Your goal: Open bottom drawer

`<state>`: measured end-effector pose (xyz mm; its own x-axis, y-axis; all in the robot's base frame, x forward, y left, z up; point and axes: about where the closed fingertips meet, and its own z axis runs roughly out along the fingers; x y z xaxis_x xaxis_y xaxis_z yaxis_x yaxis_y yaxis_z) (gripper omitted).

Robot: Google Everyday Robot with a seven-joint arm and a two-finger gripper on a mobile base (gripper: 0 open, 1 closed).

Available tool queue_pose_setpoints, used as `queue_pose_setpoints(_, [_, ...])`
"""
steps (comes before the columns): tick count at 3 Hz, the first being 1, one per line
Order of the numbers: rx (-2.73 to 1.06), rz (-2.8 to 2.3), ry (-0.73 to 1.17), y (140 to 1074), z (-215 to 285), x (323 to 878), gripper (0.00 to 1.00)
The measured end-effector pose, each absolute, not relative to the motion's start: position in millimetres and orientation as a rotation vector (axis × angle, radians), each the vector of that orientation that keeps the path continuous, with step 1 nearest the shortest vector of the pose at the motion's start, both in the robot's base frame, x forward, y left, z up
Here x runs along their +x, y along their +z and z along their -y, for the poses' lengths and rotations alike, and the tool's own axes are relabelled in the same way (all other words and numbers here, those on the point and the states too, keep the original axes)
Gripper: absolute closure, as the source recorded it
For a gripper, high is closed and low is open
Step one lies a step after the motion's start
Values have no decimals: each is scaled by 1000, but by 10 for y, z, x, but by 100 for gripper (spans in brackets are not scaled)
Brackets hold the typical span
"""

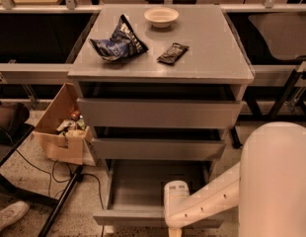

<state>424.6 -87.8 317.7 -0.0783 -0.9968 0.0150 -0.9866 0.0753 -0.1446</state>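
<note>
Camera view, task item: the bottom drawer (143, 189) is the lowest of three in the grey cabinet (212, 58). It stands pulled well out, its shallow tray floor bare and its front panel near the lower edge of the view.
Camera view, gripper: the gripper (174, 227) is at the drawer's front edge, right of centre, at the end of the white arm (212, 199) that reaches in from the lower right.
Camera view, grip state: cannot tell; the working end runs off the bottom of the view.
Progress, judged: the drawer is open to most of its visible depth. What remains looks like only backing the arm off.
Other drawers: top drawer front (158, 113) and middle drawer front (158, 148), each with a dark gap above it.
Cabinet top: crumpled chip bag (118, 43), pale bowl (161, 17), dark snack bar (172, 53); all well apart from the work.
Floor, left: open cardboard box (57, 132) beside the cabinet, a black stand leg (59, 206), a shoe (10, 216).
Obstructions: nothing lies in the drawer's path; the box sits to the side.
</note>
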Motion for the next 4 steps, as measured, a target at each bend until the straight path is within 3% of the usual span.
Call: queue_pose_setpoints(4, [-1869,-2484,18,1900,2083,4629,0])
